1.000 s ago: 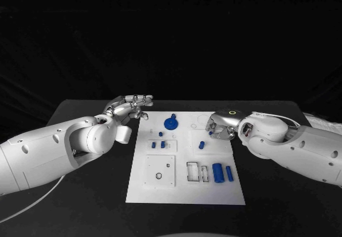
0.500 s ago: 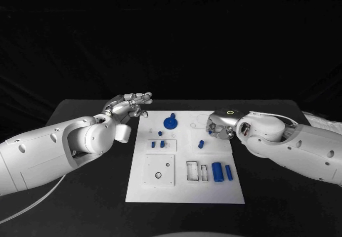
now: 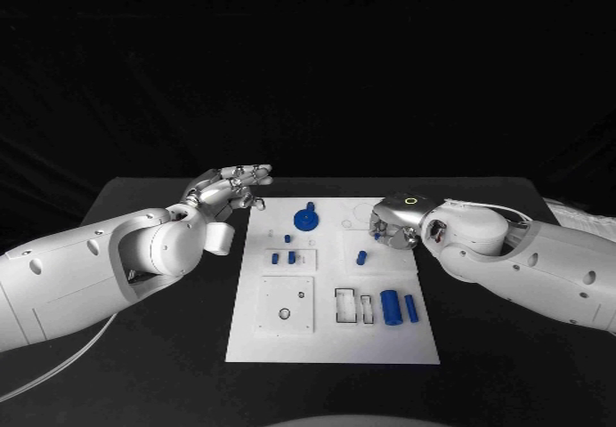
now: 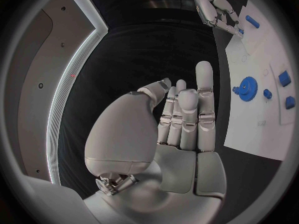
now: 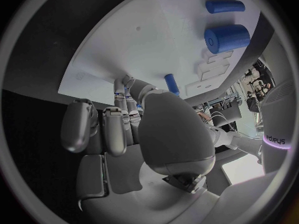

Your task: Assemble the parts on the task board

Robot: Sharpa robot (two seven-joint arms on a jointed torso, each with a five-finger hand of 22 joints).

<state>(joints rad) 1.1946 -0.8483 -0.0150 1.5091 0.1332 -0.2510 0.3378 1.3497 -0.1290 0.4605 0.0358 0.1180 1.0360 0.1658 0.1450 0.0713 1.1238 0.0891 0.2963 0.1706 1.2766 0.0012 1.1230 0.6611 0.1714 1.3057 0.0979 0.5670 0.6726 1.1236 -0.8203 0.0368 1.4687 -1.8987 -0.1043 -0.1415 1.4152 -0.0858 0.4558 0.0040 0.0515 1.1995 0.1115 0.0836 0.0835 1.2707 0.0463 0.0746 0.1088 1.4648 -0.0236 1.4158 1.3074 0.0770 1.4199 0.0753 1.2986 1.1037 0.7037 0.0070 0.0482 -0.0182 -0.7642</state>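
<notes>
task board (image 3: 331, 334) between left hand (image 3: 234, 190), right hand (image 3: 393, 224).

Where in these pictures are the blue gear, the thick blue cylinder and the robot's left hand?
Gear (image 3: 307, 220): head view, centre of its toothed face.
Thick cylinder (image 3: 390, 309): head view, middle of its side.
Left hand (image 4: 181, 119): left wrist view, middle of the raised fingers.
</notes>
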